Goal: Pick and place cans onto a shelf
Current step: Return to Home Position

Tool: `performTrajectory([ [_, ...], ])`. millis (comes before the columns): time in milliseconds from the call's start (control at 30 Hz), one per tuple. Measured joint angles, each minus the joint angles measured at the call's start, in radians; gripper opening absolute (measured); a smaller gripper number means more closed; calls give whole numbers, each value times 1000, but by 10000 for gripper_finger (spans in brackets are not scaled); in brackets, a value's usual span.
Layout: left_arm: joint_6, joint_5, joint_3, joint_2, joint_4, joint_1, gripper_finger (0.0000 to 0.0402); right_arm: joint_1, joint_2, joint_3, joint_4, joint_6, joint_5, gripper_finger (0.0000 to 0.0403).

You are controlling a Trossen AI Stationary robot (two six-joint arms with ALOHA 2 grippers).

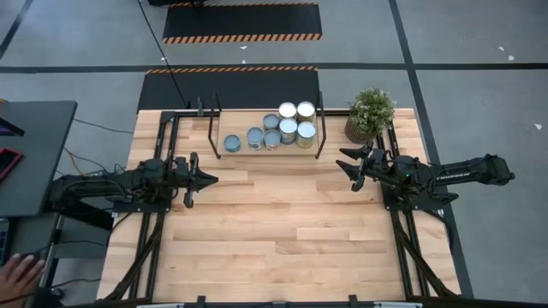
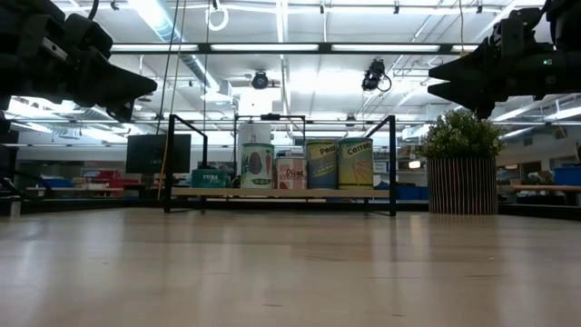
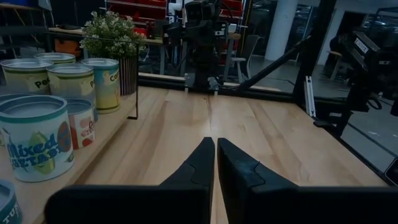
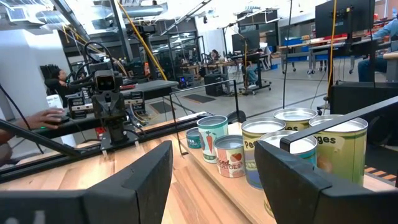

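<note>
Several cans (image 1: 278, 128) with printed labels and pale tops stand upright on their bases on the shelf (image 1: 233, 152), a low wood board in a black frame at the table's far edge. The low view shows these cans (image 2: 309, 163) in a row on the shelf (image 2: 272, 192). My left gripper (image 1: 214, 180) hovers level over the table's left side, shut and with nothing in it; its shut fingers (image 3: 215, 142) point toward the right arm, with cans (image 3: 37, 143) off to one side. My right gripper (image 1: 344, 161) hovers over the right side, open, with nothing between its fingers (image 4: 214, 158).
A potted plant (image 1: 370, 113) stands at the far right, beside the shelf. Bare tabletop (image 1: 282, 222) lies between and in front of the arms. A grey side table (image 1: 30, 145) stands left of the table, and a person's hand (image 1: 21, 272) shows at the near left.
</note>
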Motion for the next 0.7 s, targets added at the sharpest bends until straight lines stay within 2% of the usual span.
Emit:
performTrajectory([
  [700,0,0,0,0,0,0,27,0,0,0,0,0,0,234],
])
